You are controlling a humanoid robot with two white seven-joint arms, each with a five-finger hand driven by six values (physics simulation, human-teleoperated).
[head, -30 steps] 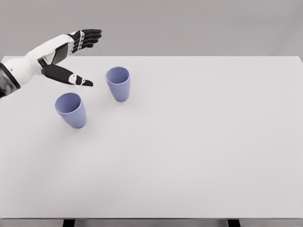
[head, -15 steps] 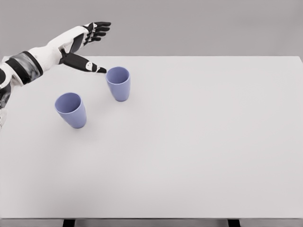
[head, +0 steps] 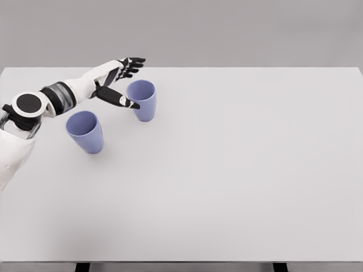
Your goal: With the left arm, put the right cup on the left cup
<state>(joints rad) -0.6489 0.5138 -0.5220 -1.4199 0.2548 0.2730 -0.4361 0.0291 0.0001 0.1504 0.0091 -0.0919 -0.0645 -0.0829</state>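
Reaching in from nine o'clock, the white-and-black left hand (head: 121, 81) is spread, thumb and fingers flanking the upright periwinkle plastic right cup (head: 142, 100) without clearly gripping it. The matching left cup (head: 85, 131) stands near, at the right cup's seven o'clock. Both rest on a plain white table (head: 238, 170) before a grey wall (head: 227, 31).

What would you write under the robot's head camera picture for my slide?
Open left hand reaches around the right cup, beside the left cup, both upright on the white table.
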